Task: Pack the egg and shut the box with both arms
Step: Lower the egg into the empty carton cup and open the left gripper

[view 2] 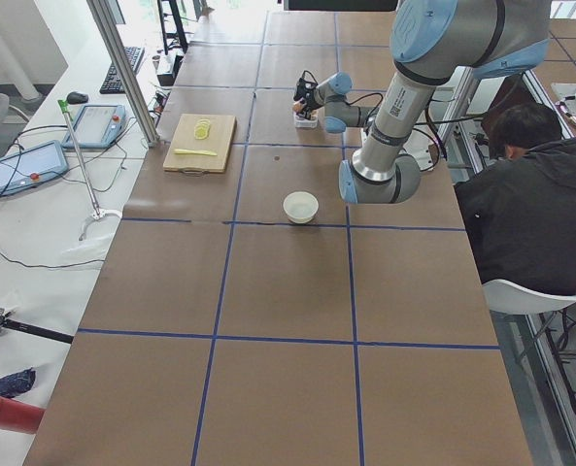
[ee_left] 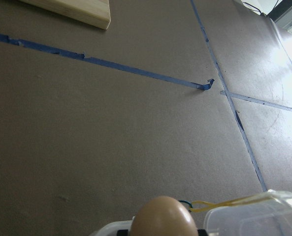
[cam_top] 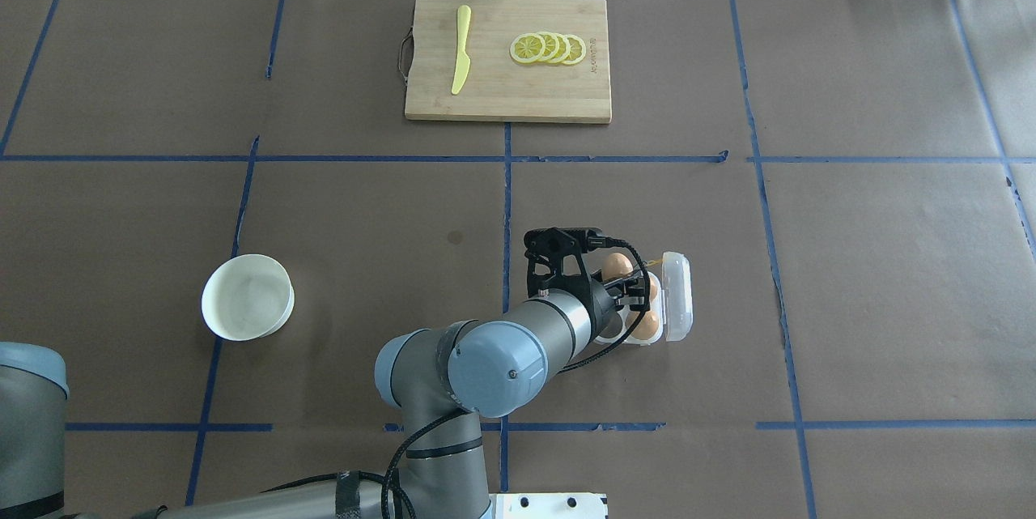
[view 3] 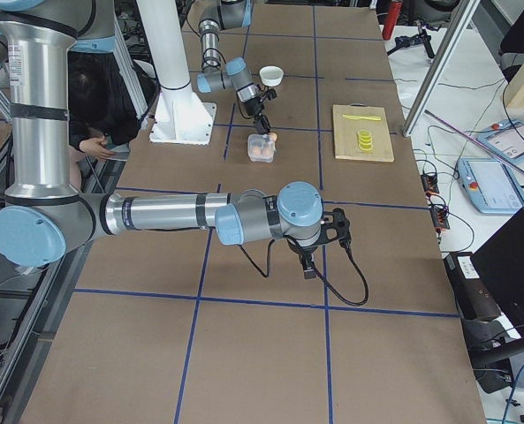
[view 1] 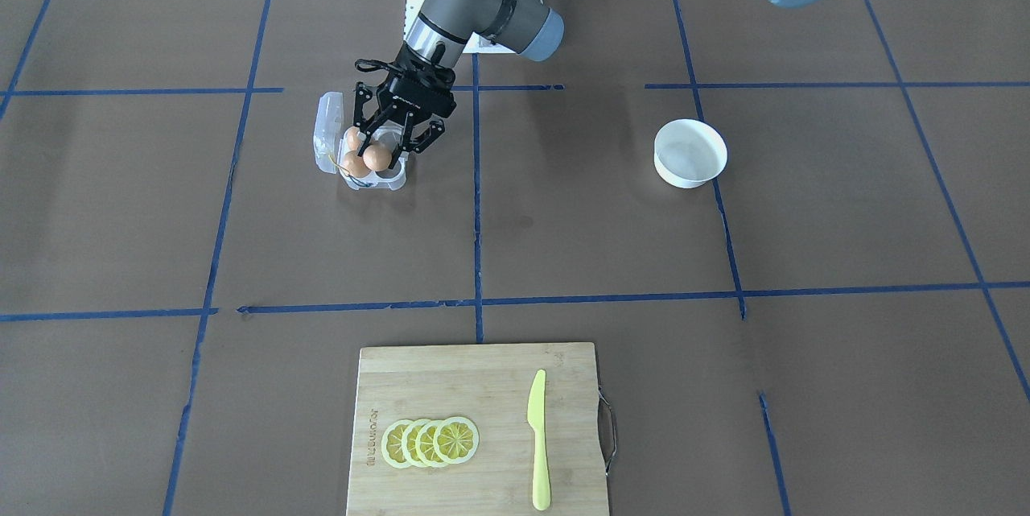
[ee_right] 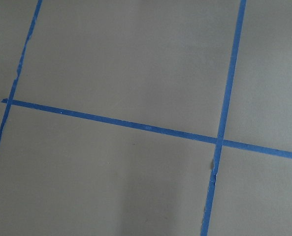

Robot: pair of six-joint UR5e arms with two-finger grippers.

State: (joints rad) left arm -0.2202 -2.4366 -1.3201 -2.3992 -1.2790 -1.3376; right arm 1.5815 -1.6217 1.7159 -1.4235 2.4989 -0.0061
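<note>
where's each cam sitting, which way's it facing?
Front-facing: across table, facing pedestal; left gripper at box.
Overhead: behind pedestal, looking forward-down; left arm.
Exterior left: table's left end; left arm near.
Exterior right: right end; right arm near.
Left wrist: skims table; egg, box lid.
Right wrist: taped table only.
Front-facing and overhead share the bowl.

The left arm [cam_top: 558, 321] covers part of the box [cam_top: 678, 296]. The wrist view's lower edge cuts the egg [ee_left: 163, 217]. The right gripper [view 3: 308, 268] is too small to judge.

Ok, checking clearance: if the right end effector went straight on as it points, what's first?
Likely the table, near a blue tape crossing: the right end effector points down at it; its wrist view shows nothing between.
</note>
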